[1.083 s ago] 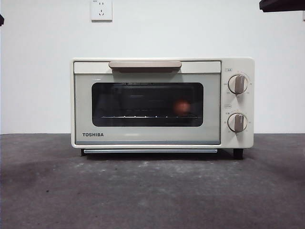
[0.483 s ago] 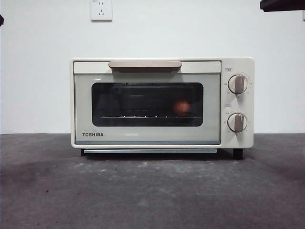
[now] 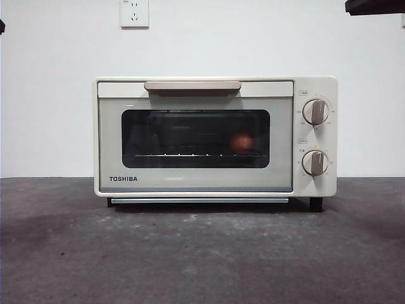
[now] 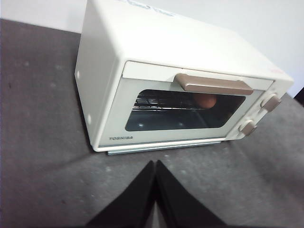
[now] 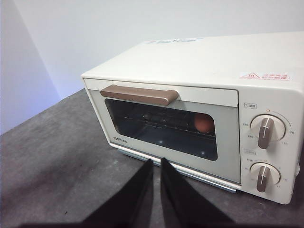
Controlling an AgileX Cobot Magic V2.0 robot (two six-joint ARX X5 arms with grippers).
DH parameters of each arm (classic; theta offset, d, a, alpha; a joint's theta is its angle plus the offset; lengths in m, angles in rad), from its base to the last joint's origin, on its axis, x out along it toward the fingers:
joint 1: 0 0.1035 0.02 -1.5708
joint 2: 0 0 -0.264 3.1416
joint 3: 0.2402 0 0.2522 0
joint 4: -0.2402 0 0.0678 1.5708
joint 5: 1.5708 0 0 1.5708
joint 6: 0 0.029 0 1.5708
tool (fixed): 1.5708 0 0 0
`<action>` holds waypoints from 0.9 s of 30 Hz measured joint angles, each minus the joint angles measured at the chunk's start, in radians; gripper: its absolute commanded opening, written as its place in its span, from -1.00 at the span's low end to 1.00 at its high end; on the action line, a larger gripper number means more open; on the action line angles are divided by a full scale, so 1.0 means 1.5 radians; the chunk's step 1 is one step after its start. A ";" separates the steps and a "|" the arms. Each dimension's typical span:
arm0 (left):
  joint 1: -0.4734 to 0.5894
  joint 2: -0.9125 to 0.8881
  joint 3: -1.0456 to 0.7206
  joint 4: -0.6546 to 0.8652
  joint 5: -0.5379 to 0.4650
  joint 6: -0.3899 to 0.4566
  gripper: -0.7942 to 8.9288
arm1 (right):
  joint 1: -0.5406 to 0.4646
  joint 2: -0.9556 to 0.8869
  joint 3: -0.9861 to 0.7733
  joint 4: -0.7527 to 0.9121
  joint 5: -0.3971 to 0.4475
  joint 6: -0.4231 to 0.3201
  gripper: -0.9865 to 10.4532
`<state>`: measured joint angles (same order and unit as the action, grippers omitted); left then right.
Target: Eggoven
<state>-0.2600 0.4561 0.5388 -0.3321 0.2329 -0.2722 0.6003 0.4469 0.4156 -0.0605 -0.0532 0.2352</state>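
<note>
Egg (image 3: pixel 242 142) sits inside closed oven (image 3: pixel 215 136) w/ door shut. Left gripper (image 4: pixel 155 164) and right gripper (image 5: pixel 156 162), both closed, empty, hang back just ahead of it. Risk: knob untouched, or door bumped.

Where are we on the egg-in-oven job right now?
Looks done: the egg sits on the rack inside the oven, and the door is closed. Nothing in hand: left gripper and right gripper are shut, empty, in front of the oven. Nothing visibly left.
</note>
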 measured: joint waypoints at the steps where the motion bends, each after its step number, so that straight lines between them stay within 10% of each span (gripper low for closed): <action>1: 0.002 -0.005 0.000 0.000 -0.013 0.015 -0.82 | 0.000 0.000 0.000 0.000 0.000 0.000 -0.82; 13: 0.134 -0.159 -0.149 0.156 -0.119 0.150 -0.82 | 0.000 0.000 0.000 0.001 0.000 0.000 -0.82; 27: 0.156 -0.287 -0.332 0.174 -0.119 0.160 -0.82 | 0.000 0.000 0.000 0.002 0.000 0.000 -0.82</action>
<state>-0.0261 0.0261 0.0402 -0.0704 0.0551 -0.0315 0.6003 0.4465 0.4156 -0.0582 -0.0528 0.2356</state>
